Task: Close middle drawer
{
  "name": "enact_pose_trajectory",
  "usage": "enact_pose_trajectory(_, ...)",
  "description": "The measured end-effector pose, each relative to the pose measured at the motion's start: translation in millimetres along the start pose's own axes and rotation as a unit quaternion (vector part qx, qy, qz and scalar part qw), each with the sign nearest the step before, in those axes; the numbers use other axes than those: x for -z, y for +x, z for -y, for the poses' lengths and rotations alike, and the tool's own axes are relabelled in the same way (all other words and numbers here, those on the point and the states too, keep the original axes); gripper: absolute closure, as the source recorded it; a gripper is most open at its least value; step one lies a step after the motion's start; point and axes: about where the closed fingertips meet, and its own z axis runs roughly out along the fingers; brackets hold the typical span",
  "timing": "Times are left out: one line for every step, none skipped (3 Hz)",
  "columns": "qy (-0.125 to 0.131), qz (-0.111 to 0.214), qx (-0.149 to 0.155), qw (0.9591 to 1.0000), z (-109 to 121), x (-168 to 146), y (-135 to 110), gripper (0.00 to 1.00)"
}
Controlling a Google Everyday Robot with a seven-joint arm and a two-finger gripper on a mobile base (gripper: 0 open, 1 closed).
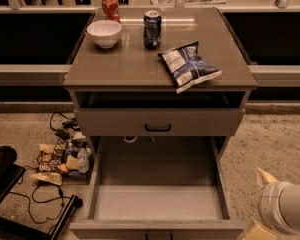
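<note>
Drawer, middle (157,201): the middle drawer is pulled far out toward you, with its long pale tray showing and its front at the near edge of the view. By my reading you have the whole closing push left to do.
Gripper (262,204): it sits low at the near right, just outside the drawer's right side wall and not touching it. Its two pale fingers (265,176) stand spread with nothing between them.
Top drawer (157,121): it is above and farther back, open only a crack. Its black handle (157,127) is not your target.
Risk, contact point: from that side position you could catch the side wall or corner rather than the flat front. The drawer would then skew and bind on its runners.
Risk, wrong front: if you reach too far, you would press the top drawer instead.
Risk, force: a hard shove could jolt the cabinet. The can (152,29) might topple, and the chip bag (189,66), which reaches the near edge of the cabinet top (120,64), might slip off.
Floor clutter (60,156): it lies at the near left, well apart from your arm's side, so it is unlikely to snag.
</note>
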Motion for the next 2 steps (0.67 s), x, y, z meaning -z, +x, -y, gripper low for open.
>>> enact_pose_trajectory(-0.003,0.004,-0.007,1.0000,2,-3,3,0.00)
enact_pose_trajectory(-0.031,0.008,-0.030,0.9990,-32,-50,30,0.19)
